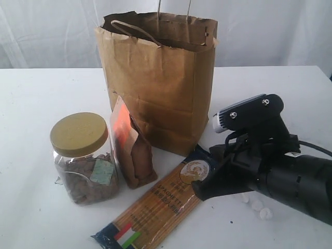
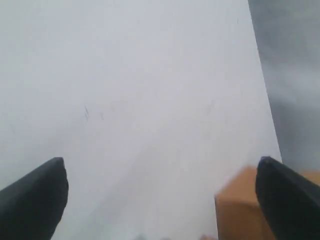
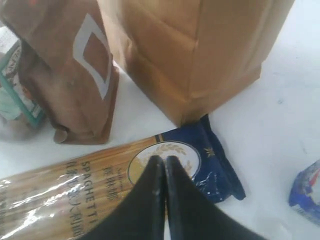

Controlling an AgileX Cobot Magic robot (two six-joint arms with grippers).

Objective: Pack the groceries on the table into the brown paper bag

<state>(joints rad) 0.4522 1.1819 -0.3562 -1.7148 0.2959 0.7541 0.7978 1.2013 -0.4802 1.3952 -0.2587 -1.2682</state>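
**White table [image 1: 31, 207]: right gripper [image 3: 159, 162] over spaghetti pack [image 3: 75, 195]**

White drape behind. Brown paper bag [image 1: 155, 83] stands upright at the back, mouth open. Your right gripper is pinched fully together and holds nothing. Its tips are over the pack's round gold emblem; contact unclear. Pack reads "SPAGHETTI", with a green-white-red stripe at the near end. It lies flat, blue end at the bag's bottom corner. Orange-labelled pouch [image 1: 132, 150] stands beside the gold-lidded jar [image 1: 85, 161]; jar label unreadable. Left gripper [image 2: 161, 161] is spread wide and empty over bare table.
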